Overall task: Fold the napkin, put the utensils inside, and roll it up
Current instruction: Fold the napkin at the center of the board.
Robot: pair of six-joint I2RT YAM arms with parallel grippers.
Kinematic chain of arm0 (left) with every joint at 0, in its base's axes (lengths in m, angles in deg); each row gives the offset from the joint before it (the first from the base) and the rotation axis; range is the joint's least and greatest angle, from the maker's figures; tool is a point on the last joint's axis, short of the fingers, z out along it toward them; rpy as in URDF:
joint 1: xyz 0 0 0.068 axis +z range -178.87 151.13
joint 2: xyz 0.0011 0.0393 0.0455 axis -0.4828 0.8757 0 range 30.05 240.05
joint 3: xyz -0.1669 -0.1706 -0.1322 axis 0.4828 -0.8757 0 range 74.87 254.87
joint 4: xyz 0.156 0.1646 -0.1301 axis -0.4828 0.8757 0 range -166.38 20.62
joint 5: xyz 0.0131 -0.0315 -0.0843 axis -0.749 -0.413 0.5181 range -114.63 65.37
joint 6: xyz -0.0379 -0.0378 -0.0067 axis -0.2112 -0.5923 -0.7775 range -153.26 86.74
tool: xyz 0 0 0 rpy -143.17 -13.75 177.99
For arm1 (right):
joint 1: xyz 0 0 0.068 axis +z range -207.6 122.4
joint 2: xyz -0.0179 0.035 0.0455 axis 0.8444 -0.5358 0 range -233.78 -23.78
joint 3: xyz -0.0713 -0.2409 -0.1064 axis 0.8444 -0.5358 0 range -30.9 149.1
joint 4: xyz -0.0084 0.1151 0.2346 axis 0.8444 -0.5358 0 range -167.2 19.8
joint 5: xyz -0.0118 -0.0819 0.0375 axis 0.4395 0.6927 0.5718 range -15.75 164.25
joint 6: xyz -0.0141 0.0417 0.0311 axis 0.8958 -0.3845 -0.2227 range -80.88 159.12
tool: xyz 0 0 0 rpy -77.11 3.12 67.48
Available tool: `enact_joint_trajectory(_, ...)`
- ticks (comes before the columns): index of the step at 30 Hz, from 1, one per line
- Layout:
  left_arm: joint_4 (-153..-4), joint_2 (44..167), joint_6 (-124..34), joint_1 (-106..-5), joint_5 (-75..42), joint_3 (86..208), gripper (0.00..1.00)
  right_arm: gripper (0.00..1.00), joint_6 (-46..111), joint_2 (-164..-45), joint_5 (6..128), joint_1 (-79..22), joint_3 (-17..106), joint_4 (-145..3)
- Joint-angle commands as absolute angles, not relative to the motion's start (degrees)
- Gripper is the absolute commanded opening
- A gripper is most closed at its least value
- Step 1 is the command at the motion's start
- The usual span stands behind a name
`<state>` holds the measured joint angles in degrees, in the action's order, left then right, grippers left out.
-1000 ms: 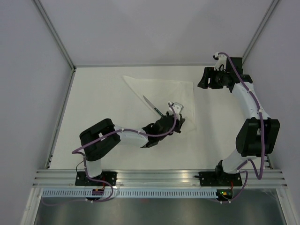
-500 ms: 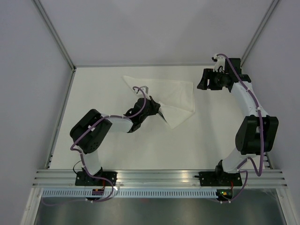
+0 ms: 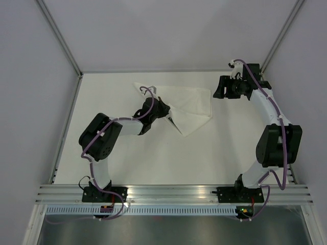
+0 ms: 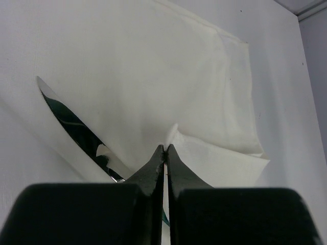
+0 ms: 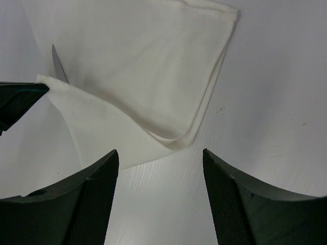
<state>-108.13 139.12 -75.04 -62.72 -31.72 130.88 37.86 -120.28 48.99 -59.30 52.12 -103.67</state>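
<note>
The white napkin [image 3: 196, 99] lies at the far middle of the table, partly folded over itself. My left gripper [image 3: 169, 113] is shut on one napkin corner and holds it lifted over the cloth; the pinch shows in the left wrist view [image 4: 166, 147]. The knife [image 4: 71, 122], with a silvery blade, lies on the napkin [image 4: 153, 66] left of the jaws, and a bit of its teal handle shows under the fingers. In the right wrist view the napkin [image 5: 138, 66] and the blade tip [image 5: 59, 69] show. My right gripper [image 3: 218, 88] is open and empty [image 5: 161, 168], just right of the napkin.
The white table [image 3: 153, 158] is bounded by a metal frame rail [image 3: 66, 122] on the left and grey walls behind. My left arm [image 3: 107, 135] stretches across the table's left half.
My left gripper has moved from the napkin's near right corner to the left and toward the far side, carrying that corner across the cloth and over the knife. The right arm has barely moved.
</note>
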Motion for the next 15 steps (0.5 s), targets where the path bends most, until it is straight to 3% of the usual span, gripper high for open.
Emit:
enact_joint_trajectory(1,-107.41,139.99,-77.29,-61.22,-30.52,133.84,0.02,0.72,37.71,-120.72,49.11,-59.01,53.91,-104.39)
enact_joint_trajectory(15,-107.05,142.02,-77.82,-57.52,-29.37,133.84,0.02,0.72,38.06,-120.98,49.11,-58.84,54.00,-104.65)
